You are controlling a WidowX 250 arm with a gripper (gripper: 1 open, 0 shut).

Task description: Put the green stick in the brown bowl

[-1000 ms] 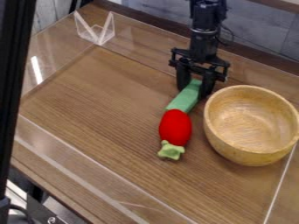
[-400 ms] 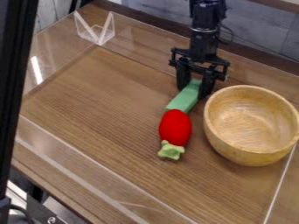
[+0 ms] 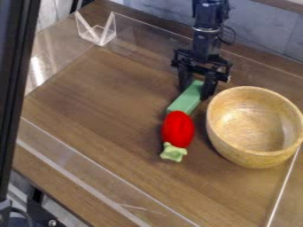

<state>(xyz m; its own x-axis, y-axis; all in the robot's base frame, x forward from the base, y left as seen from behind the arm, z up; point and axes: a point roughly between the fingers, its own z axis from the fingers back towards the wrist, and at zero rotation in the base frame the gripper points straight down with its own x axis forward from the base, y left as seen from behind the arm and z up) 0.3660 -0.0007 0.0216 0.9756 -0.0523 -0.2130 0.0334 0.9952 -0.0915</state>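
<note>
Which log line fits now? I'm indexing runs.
gripper: shut on stick | stick: beside bowl, behind red toy | placing: not done

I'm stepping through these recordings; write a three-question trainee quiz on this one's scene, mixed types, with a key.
1. True or false: the green stick lies inside the brown bowl.

2. Multiple choice: which thing lies against the near end of the green stick?
A) the brown bowl
B) the red toy
C) the wire stand

3. Fill in the blank: the end effector is at the ____ end of the green stick, the one away from the red toy.

Key: 1 false; 2 B; 3 far
</note>
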